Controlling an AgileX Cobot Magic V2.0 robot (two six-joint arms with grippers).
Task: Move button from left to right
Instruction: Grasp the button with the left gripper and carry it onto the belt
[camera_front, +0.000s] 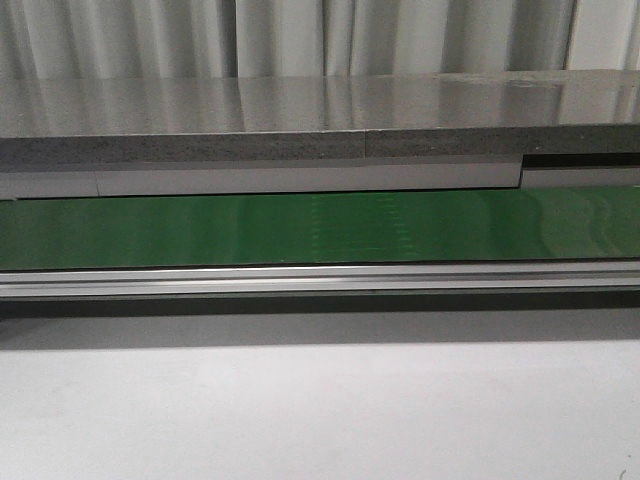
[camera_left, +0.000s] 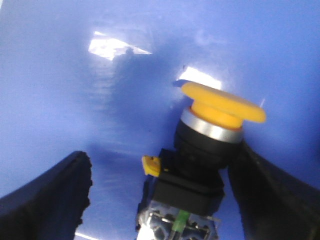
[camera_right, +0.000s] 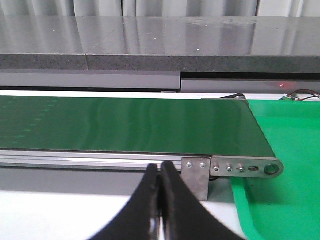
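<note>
The button (camera_left: 210, 135) shows only in the left wrist view: a yellow-orange cap, a silvery band and a black boxy body, lying tilted on a blue surface (camera_left: 100, 115). My left gripper (camera_left: 162, 155) is open around it. One finger (camera_left: 270, 195) is against the button's body and the other finger (camera_left: 50, 195) stands well apart from it. My right gripper (camera_right: 161, 167) is shut and empty, just in front of the conveyor's rail near the belt's right end. Neither gripper nor the button shows in the front view.
The green belt (camera_front: 300, 228) runs across the front view with an aluminium rail (camera_front: 300, 278) along its near side and a grey shelf (camera_front: 300, 140) behind. The belt (camera_right: 125, 125) ends beside a green tray (camera_right: 285, 150). White table (camera_front: 320, 410) lies in front.
</note>
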